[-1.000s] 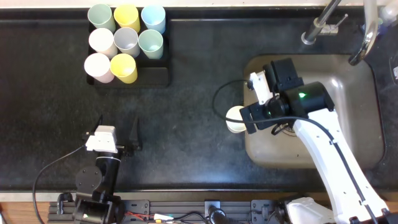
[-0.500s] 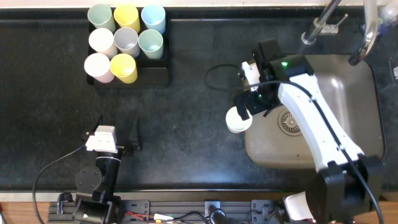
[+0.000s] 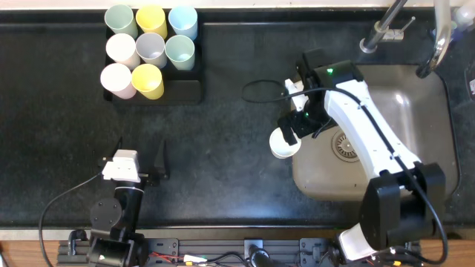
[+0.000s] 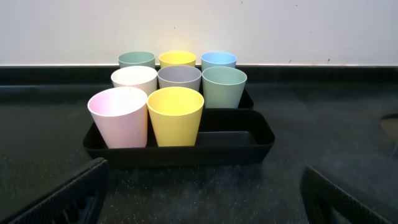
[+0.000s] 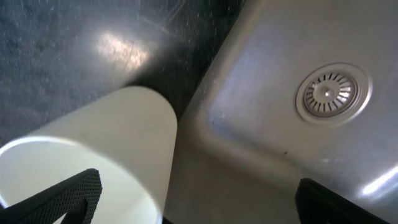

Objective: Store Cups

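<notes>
A cream cup [image 3: 283,143] stands on the dark counter at the sink's left edge, its mouth up. My right gripper [image 3: 295,127] hovers just over it, open; in the right wrist view the cream cup [image 5: 99,155] lies by one finger [image 5: 59,199], while the other finger [image 5: 348,199] is far off over the sink. The black tray [image 3: 187,90] at the back left holds several pastel cups [image 3: 148,80], with a bare slot at its front right. My left gripper [image 3: 141,158] rests open near the front, facing the tray [image 4: 236,137] and its cups [image 4: 176,115].
The steel sink [image 3: 415,133] with its drain [image 5: 331,92] fills the right side, and a faucet [image 3: 386,26] stands behind it. A black cable [image 3: 256,93] loops on the counter left of the right arm.
The right arm has lowered its gripper and turned it a little over the cream cup. The cup has barely shifted. The left arm is still.
</notes>
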{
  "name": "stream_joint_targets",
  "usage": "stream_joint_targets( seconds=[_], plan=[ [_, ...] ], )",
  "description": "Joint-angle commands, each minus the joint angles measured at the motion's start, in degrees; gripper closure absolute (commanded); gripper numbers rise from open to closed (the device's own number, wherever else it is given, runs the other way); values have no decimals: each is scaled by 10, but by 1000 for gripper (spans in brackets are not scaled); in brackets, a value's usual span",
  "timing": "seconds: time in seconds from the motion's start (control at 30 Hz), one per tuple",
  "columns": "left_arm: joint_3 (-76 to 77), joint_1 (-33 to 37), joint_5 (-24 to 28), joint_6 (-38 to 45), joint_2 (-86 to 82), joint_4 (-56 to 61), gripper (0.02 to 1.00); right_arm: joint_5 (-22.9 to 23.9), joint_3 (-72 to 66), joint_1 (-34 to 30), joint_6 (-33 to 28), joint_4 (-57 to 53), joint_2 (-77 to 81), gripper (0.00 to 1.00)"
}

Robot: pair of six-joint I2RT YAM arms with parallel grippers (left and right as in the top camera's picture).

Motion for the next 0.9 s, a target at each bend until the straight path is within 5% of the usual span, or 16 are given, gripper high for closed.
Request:
stream_joint_targets(
  seconds=[0.03, 0.2, 0.23, 0.27, 0.3, 0.7, 0.9],
  plan=[
    [-5, -3, 6, -4, -7, 1, 20, 3, 15, -4, -7, 2, 8, 88],
    [-5, -3, 6, -4, -7, 1, 20, 2, 11, -4, -11, 5, 8, 154],
    [-5, -3, 6, -4, -7, 1, 20, 0, 10, -4, -12, 5, 8, 329],
    [-5, -3, 6, -4, -7, 1, 20, -2, 9, -4, -11, 7, 8, 796],
    [-5, -3, 6, -4, -7, 1, 20, -7, 8, -4, -11, 7, 8, 919],
    [-5, -3, 6, -4, -7, 1, 20, -24, 6, 6, -5, 12, 1, 958],
    [-5, -3, 6, -4, -7, 1, 20, -13, 147, 47, 43, -54, -23, 958]
  ],
)
